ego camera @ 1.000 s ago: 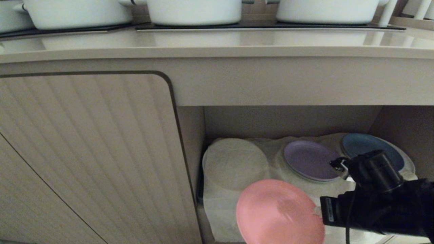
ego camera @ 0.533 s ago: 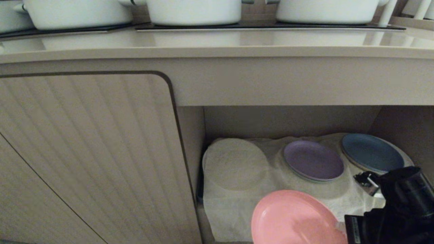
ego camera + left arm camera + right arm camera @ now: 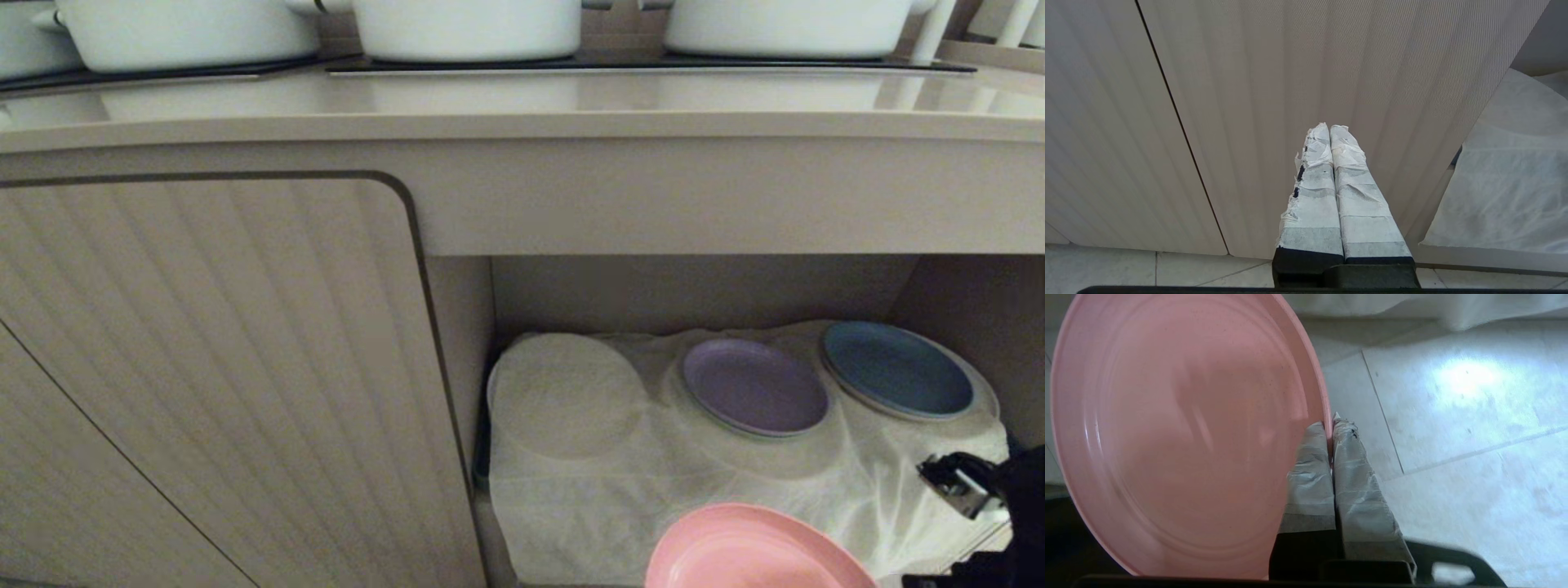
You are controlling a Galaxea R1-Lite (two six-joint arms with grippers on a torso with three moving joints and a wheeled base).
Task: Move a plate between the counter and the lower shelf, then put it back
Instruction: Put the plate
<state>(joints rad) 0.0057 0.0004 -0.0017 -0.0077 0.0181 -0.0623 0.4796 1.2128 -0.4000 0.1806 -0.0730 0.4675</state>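
Observation:
The pink plate point(image 3: 751, 551) hangs in front of the lower shelf point(image 3: 604, 498), low at the head view's bottom edge, above the tiled floor. My right gripper point(image 3: 1331, 424) is shut on the pink plate point(image 3: 1180, 433), one taped finger on each side of its rim. Only part of the right arm point(image 3: 1004, 498) shows in the head view, at the bottom right. The beige counter point(image 3: 522, 114) runs across above the shelf opening. My left gripper point(image 3: 1329, 128) is shut and holds nothing, parked facing a ribbed cabinet door.
On the shelf's white cloth lie a purple plate point(image 3: 755, 386) and a blue plate point(image 3: 896, 369); a round shape lies under the cloth point(image 3: 567, 396). White pots point(image 3: 469, 24) stand on the counter's hob. A ribbed door point(image 3: 212, 367) closes off the left. Pale floor tiles point(image 3: 1453, 416) lie below.
My right arm has carried the pink plate to the right, away from the shelf front, until only the plate's upper part shows in the head view. The left arm has stayed still.

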